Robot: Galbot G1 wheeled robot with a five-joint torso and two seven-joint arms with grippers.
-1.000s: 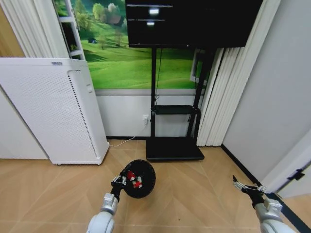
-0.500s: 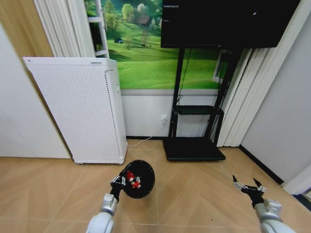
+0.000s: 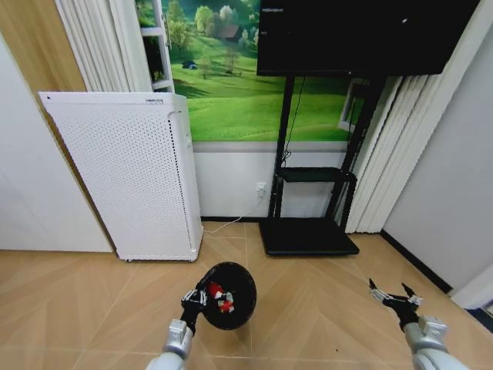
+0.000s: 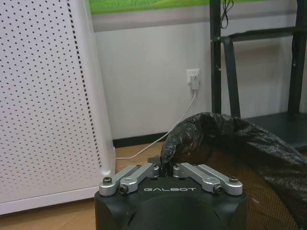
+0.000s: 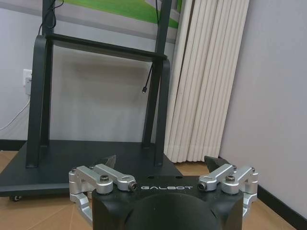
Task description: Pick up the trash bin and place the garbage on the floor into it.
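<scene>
While the trash bin [image 3: 229, 295] is held up over the floor by the left hand [image 3: 194, 299], red and white garbage [image 3: 219, 295] is seen inside it from the head view. The right hand [image 3: 394, 297] is held out, empty.

From the left wrist, the fingers [image 4: 139, 173] are pinched on the bin's bagged rim.

From the right wrist, the right hand is spread wide.

The filling step looks finished; next, the bin likely needs setting down gently.

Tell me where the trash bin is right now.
In the head view the trash bin sits low and centre-left, held at its rim by the left gripper, in front of the white perforated appliance.
</scene>
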